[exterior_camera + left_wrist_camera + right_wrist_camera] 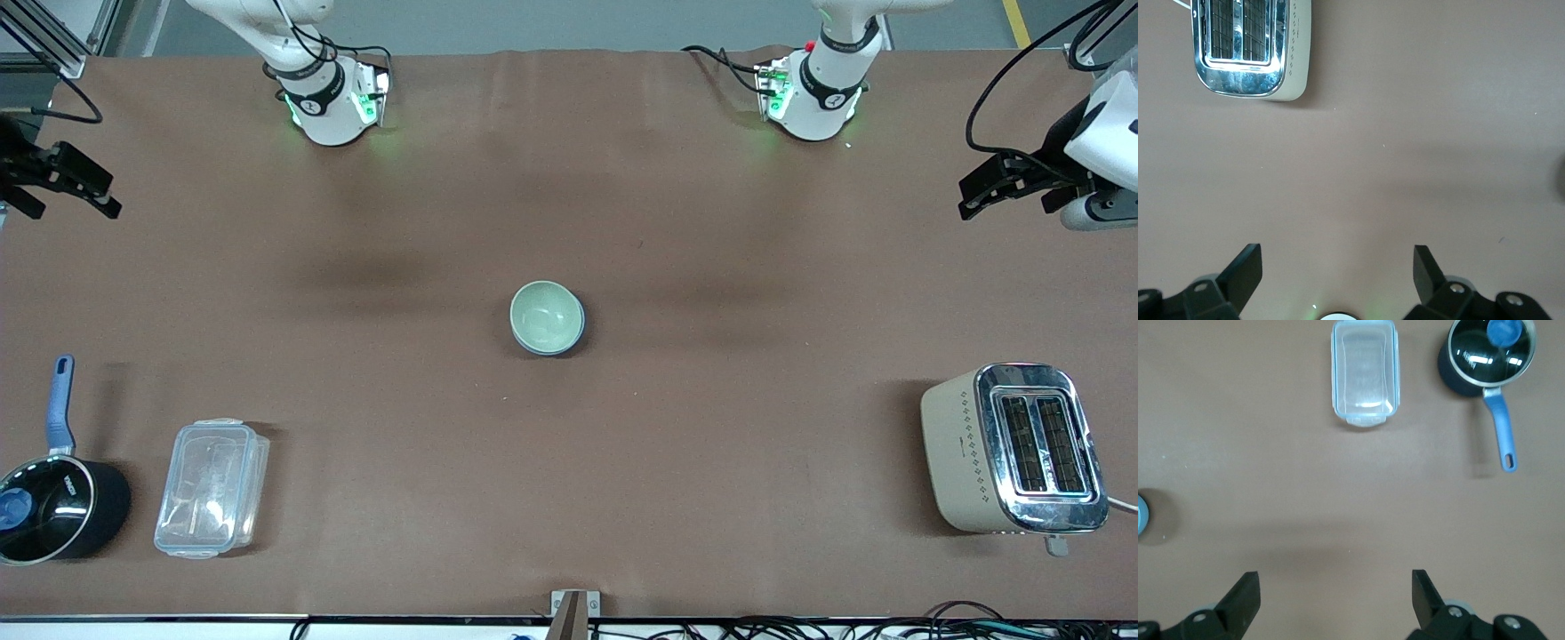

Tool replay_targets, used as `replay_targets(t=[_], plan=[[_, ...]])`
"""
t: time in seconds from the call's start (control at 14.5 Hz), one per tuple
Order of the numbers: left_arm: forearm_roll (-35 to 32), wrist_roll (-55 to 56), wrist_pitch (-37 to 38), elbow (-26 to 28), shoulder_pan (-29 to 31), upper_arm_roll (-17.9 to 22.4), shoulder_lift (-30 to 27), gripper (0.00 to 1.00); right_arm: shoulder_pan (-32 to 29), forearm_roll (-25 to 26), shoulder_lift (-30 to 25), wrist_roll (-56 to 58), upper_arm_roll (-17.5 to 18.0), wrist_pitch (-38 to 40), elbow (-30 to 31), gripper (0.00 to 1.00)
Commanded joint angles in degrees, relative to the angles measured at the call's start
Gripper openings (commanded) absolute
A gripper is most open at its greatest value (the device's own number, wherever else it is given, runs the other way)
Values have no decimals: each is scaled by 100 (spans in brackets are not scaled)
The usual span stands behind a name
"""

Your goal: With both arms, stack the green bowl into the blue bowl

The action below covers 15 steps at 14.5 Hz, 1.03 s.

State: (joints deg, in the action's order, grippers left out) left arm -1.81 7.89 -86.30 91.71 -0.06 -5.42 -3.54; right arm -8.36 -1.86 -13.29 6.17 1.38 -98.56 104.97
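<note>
While left arm waits and right arm moves, both with jaws wide, empty, at frame edges, green bowl [545, 316] sits nested in blue bowl [579, 333], centre of brown table [569, 462].

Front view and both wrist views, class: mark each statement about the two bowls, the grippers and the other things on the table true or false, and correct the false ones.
1. The green bowl sits inside the blue bowl. True.
2. The left gripper holds the green bowl. False: it is open and holds nothing, over the table's end.
3. The right gripper is shut. False: its fingers are spread.
4. The toaster stands toward the left arm's end. True.
5. The saucepan is beside the clear container. True.
</note>
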Motion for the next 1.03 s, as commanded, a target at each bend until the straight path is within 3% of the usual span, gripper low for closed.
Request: replay_targets(t=[0.0,0.07,0.41,0.55,0.76,0.97], plan=[[146,-42,95,-224,-29,6,125,100,-43,116,817,-45,64,921,-1238,100],[146,-42,95,-224,-29,6,134,100,-34,168,968,-124,64,1169,-1442,100],[146,-51,104,-233,-20,6,143,100,308,624,960,-396,108,1102,-1312,99],[146,-51,122,-224,-11,6,143,100,326,573,899,-537,117,1058,-1155,98],[146,-60,192,-224,-20,6,143,100,230,38,793,-573,47,944,-978,98],[146,-60,236,-224,-29,-3,143,100,221,28,750,-564,47,944,-961,98]])
